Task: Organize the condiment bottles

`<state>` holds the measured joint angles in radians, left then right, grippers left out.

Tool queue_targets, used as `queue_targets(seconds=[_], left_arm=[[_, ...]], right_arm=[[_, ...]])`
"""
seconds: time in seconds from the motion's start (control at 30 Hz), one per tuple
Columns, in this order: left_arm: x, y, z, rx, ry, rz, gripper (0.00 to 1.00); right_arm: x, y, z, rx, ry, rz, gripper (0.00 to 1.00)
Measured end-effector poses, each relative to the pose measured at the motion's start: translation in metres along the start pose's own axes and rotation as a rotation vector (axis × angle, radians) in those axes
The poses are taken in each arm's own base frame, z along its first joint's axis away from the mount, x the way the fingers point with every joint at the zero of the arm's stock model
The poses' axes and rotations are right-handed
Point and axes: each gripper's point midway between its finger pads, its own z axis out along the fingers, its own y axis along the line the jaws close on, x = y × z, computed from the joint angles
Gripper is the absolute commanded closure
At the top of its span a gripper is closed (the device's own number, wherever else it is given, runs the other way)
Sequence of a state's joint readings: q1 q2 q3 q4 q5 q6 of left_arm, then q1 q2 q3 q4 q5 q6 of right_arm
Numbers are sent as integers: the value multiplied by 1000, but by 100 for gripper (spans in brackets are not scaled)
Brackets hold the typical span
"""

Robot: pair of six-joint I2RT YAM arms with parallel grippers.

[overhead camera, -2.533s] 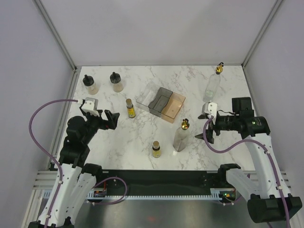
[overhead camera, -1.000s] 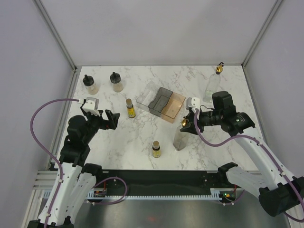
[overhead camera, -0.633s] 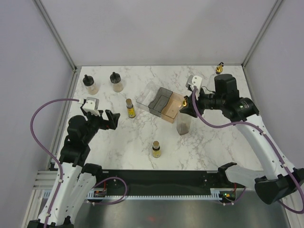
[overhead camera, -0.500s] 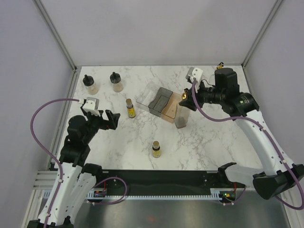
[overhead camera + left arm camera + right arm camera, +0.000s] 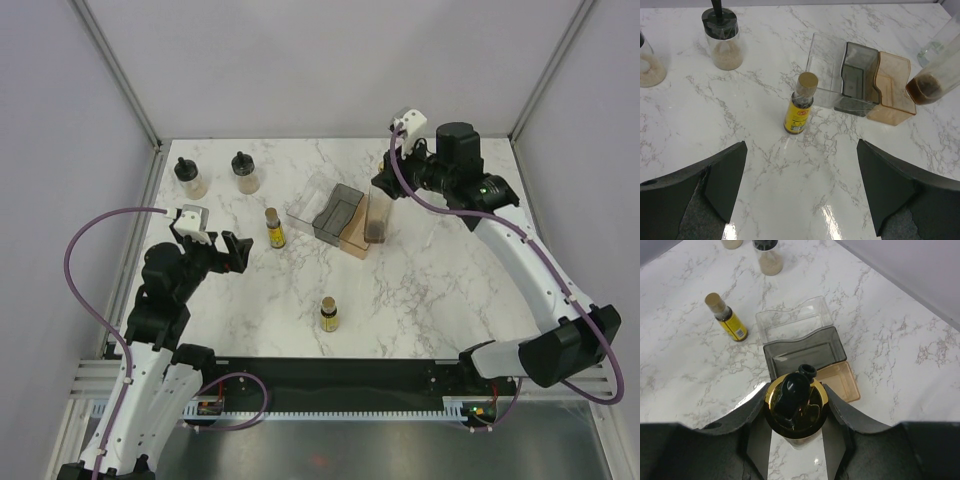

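My right gripper (image 5: 386, 190) is shut on the gold pourer top (image 5: 796, 405) of a tall clear bottle (image 5: 377, 218). The bottle hangs tilted, off the table, by the peach end of the compartment tray (image 5: 312, 203). Brown liquid shows at its bottom (image 5: 922, 90). My left gripper (image 5: 232, 253) stands open over bare marble, a short way from an amber yellow-labelled bottle (image 5: 800, 107). A second amber bottle (image 5: 329, 314) stands near the front. Two squat black-capped bottles (image 5: 188, 178) (image 5: 244, 172) stand at the back left. Another clear bottle (image 5: 939, 42) shows at the far right edge of the left wrist view.
The tray has a clear (image 5: 790, 320), a grey (image 5: 805, 352) and a peach (image 5: 840, 380) compartment, all with nothing in them. Pale walls close the table at the back and both sides. My right arm (image 5: 510, 240) reaches across the right half of the table.
My right arm has lifted the tall bottle from the front middle of the table and carried it back and left to the tray's peach end. The left arm has not moved.
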<state>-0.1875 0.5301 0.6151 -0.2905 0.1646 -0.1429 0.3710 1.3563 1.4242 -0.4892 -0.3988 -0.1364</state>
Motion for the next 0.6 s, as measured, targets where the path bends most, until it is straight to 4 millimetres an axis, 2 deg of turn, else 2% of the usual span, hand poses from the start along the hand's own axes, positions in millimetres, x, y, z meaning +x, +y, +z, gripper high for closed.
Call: queue_targets(seconds=[0.2, 0.6], left_arm=[[0, 0, 0, 0, 0, 0, 0], [0, 0, 0, 0, 1, 0, 0]], right_arm=[[-9, -18, 19, 64, -33, 39, 100], [-6, -55, 50, 212, -59, 89, 100]])
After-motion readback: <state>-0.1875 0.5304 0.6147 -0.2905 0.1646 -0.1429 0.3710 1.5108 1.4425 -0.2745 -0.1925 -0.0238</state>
